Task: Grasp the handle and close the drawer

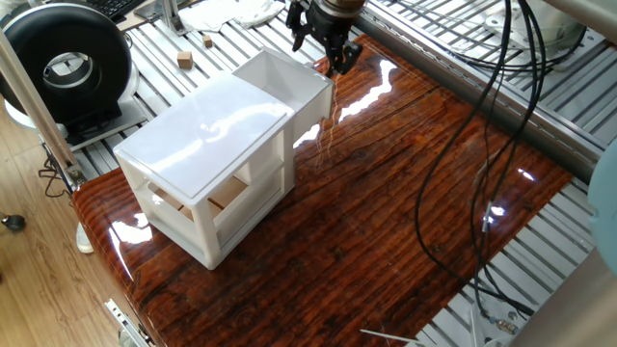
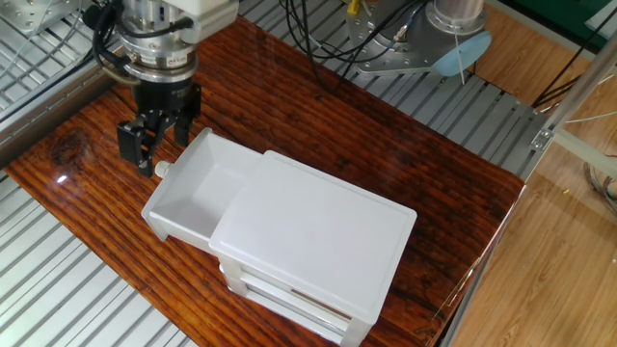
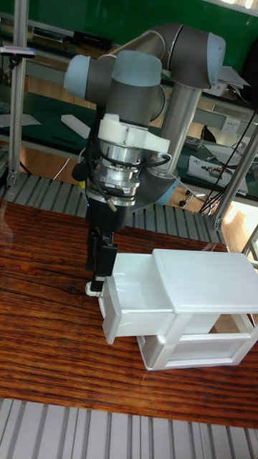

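Observation:
The small white cabinet (image 2: 318, 236) stands on the glossy wooden table (image 2: 289, 106). Its upper drawer (image 2: 198, 188) is pulled out and looks bare inside. A small round white handle (image 2: 162, 170) sticks out of the drawer's front panel. My gripper (image 2: 159, 149) hangs open at this knob, pointing down, with one dark finger (image 2: 130, 145) on the outer side. The tall fixed view shows my gripper's fingertip down at the handle (image 3: 93, 288), overlapping it. In one fixed view my gripper (image 1: 323, 48) is over the drawer's far end (image 1: 289, 82), and the handle is hidden.
The lower drawer (image 3: 193, 349) sits shut under the open one. Black cables (image 1: 492, 145) hang over the table's right side. A black round device (image 1: 67, 63) stands on the slatted metal frame to the left. A small wooden block (image 1: 184, 60) lies near it.

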You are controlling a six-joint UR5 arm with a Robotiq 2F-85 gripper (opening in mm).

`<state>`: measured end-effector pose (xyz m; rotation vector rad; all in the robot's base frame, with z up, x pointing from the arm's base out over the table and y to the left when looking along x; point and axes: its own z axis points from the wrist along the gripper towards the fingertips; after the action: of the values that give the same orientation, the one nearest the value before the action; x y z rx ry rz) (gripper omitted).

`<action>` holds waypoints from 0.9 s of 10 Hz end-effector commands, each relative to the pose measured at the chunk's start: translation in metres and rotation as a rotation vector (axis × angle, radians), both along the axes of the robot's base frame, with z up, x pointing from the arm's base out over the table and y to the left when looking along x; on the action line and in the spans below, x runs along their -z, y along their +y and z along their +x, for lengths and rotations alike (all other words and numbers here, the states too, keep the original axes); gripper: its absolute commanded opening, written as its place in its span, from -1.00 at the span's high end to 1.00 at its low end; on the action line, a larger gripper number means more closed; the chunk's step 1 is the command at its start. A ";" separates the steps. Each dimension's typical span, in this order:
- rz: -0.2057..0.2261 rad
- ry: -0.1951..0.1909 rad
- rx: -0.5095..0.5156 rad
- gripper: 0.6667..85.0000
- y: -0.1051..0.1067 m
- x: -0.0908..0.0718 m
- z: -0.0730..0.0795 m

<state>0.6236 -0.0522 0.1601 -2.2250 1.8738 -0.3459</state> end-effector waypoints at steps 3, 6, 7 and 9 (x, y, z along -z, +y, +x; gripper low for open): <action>0.034 -0.022 0.003 -0.70 0.008 0.011 0.006; 0.036 -0.032 0.002 -0.68 0.009 0.016 0.009; 0.039 -0.033 0.002 -0.68 0.010 0.017 0.010; 0.039 -0.036 0.002 -0.66 0.010 0.020 0.011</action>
<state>0.6317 -0.0444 0.1424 -2.1957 1.8505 -0.3485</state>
